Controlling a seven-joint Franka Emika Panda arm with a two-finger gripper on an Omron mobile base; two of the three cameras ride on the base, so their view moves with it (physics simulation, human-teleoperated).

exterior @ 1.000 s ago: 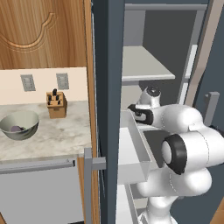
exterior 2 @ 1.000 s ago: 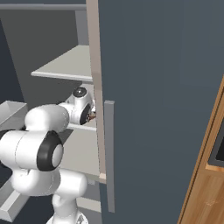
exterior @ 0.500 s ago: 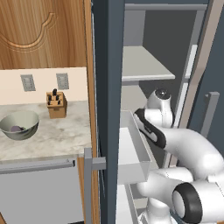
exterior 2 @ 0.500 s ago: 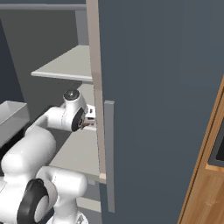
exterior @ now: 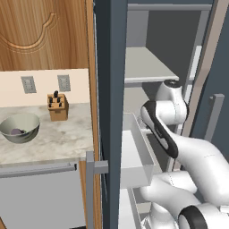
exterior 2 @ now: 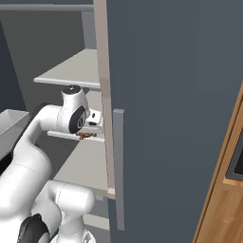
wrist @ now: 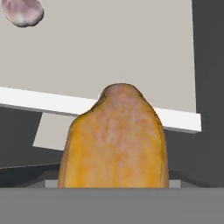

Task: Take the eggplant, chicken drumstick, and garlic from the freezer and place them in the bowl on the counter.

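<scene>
Since half a second ago, the tool (exterior 2: pixel 95 124) has been raised inside the freezer (exterior 2: pixel 171 95), pinching the chicken drumstick (wrist: pixel 113 140) above a light grey shelf (wrist: pixel 100 48). The eggplant (exterior: pixel 16 132) lies in the bowl (exterior: pixel 20 127) on the counter (exterior: pixel 53 138), beside a knife block (exterior: pixel 57 107).

Glossy bowl (exterior: pixel 19 128); marbled stone counter (exterior: pixel 53 138); wooden cupboard (exterior: pixel 42 33).

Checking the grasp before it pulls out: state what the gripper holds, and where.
The orange-brown knobbly chicken drumstick sits right at the gripper, seemingly gripped at its near, wide end; the fingertips are hidden, so the hold is unconfirmed.
</scene>
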